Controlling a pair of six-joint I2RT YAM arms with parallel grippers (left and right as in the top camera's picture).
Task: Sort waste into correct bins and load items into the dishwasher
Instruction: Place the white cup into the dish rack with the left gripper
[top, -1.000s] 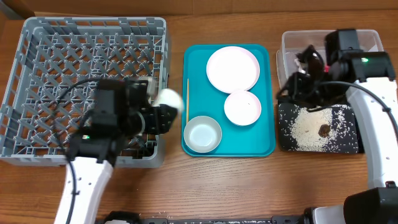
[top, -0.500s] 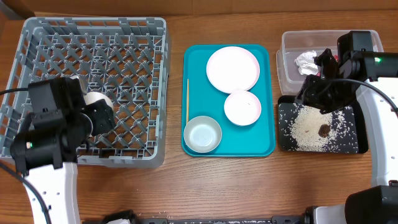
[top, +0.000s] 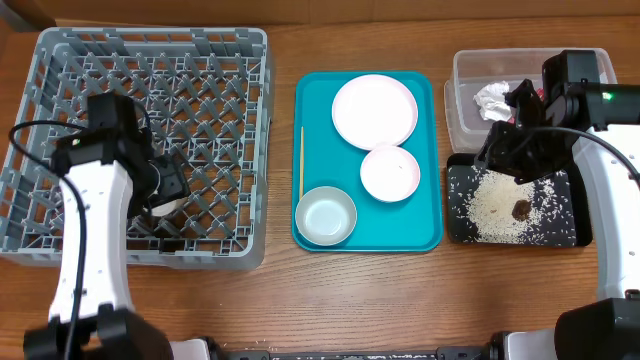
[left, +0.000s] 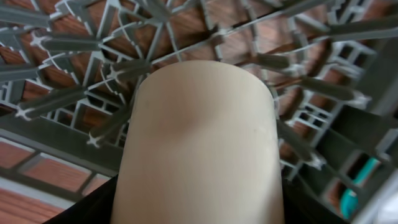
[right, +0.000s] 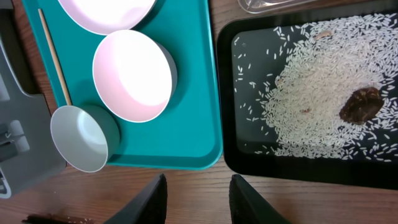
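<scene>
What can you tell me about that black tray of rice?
The black tray is shallow, rectangular, plastic by its look. It lies flat on the wooden table, close beside the teal tray. A heap of white rice grains and one brown lump lie in it; stray grains dot the rest.
</scene>
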